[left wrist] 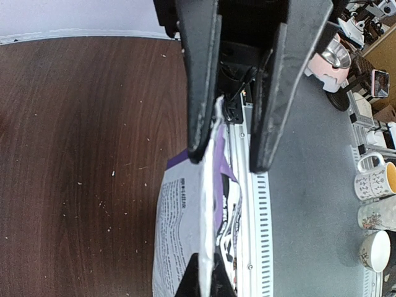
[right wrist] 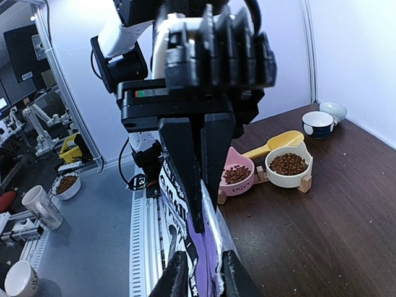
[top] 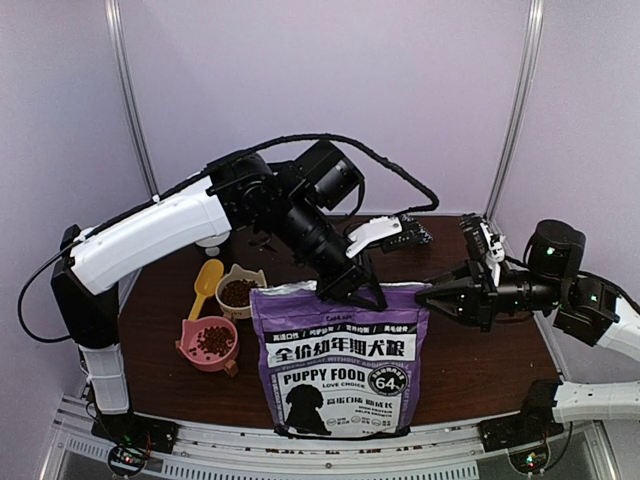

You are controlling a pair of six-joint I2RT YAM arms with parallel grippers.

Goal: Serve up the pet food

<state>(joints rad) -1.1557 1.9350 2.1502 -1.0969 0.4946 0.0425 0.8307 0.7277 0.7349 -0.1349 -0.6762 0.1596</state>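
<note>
The left hand (top: pixel 352 293) is clamped on the top edge of an upright purple dog-food bag (top: pixel 340 370). The right hand (top: pixel 422 294) straddles that edge's right corner, fingers slightly apart; whether it grips is unclear. On the tabletop (top: pixel 480 370) left of the bag, pet food (top: pixel 215 340) sits in a pink bowl (top: pixel 190 355) and a white bowl (top: pixel 232 312).

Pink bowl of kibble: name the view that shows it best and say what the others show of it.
Top external: the pink bowl sits unobstructed, its kibble seen from above. The right wrist view shows it at a low angle, beside the left tool. The left wrist view shows none of it.
</note>
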